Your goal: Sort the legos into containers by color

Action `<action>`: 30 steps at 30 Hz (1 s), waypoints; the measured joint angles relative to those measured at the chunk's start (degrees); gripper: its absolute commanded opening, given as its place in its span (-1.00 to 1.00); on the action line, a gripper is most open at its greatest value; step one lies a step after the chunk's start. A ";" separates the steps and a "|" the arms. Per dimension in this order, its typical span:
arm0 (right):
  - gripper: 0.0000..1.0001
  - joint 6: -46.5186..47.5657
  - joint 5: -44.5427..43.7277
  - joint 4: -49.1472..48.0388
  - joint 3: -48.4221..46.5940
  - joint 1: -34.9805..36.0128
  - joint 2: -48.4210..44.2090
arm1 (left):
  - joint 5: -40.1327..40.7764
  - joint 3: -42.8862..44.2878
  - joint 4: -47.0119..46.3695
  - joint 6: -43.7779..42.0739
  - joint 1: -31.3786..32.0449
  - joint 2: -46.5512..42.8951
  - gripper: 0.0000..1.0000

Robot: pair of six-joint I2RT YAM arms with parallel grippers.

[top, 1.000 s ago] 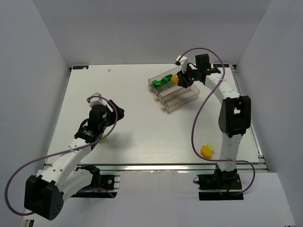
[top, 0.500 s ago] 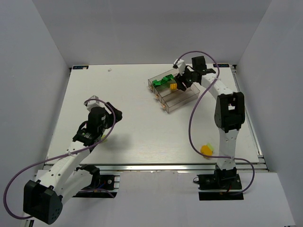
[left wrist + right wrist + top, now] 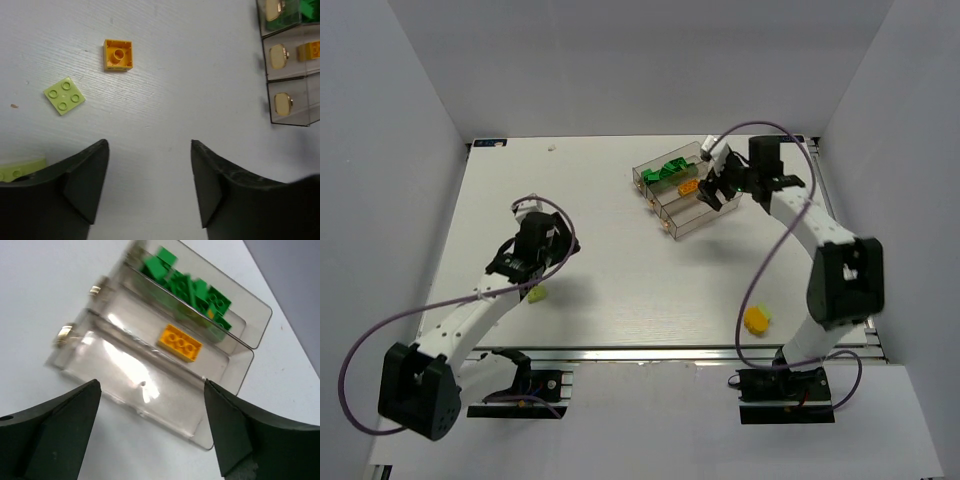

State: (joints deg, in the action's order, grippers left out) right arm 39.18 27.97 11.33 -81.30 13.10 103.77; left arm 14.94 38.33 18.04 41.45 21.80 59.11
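The containers (image 3: 692,212) are a clear three-trough tray at the back right. Several dark green legos (image 3: 192,286) fill its far trough, and an orange brick (image 3: 180,342) lies in the middle one. My right gripper (image 3: 152,385) hangs open just above the tray's near trough (image 3: 150,390), holding nothing; from above it (image 3: 712,187) sits at the tray's right end. My left gripper (image 3: 149,150) is open over bare table. Beyond it lie an upturned orange brick (image 3: 118,55) and a pale green plate (image 3: 64,95). Another pale green brick (image 3: 20,169) peeks out beside the left finger.
From above, the orange brick (image 3: 755,319) lies near the right arm's base, and the pale green brick (image 3: 535,294) sits just under the left wrist. White walls close in the table (image 3: 620,260) on three sides. Purple cables loop off both arms.
The right gripper opened wide and let the orange brick drop into the middle trough, then drew back toward the right. The left arm shifted slightly rightward and its jaws narrowed a little.
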 measured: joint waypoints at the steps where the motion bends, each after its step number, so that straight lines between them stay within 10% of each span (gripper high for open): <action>1: 0.57 0.42 1.57 -2.25 4.96 -0.02 -5.07 | 0.15 1.49 0.85 -0.87 0.02 2.21 0.34; 2: -0.03 1.88 4.11 -1.99 7.54 -0.02 -8.98 | 0.35 3.06 1.73 -1.90 0.02 4.52 0.12; 5: -0.86 7.37 12.74 4.26 5.33 -0.22 -13.70 | 1.09 8.07 4.02 -4.68 0.02 11.15 -0.04; 14: 0.03 6.32 21.73 16.04 11.04 -0.15 -17.70 | 5.07 21.64 8.92 -8.76 -0.02 28.63 0.56; 30: 0.08 2.47 20.11 18.97 11.72 0.04 -19.39 | 8.46 31.58 13.51 -12.33 -3.32 45.13 0.52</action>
State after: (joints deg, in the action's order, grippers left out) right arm 41.65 48.07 30.30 -69.58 13.15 84.38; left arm 23.40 69.91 31.55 29.12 18.48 104.25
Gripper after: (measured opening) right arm 0.538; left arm 0.781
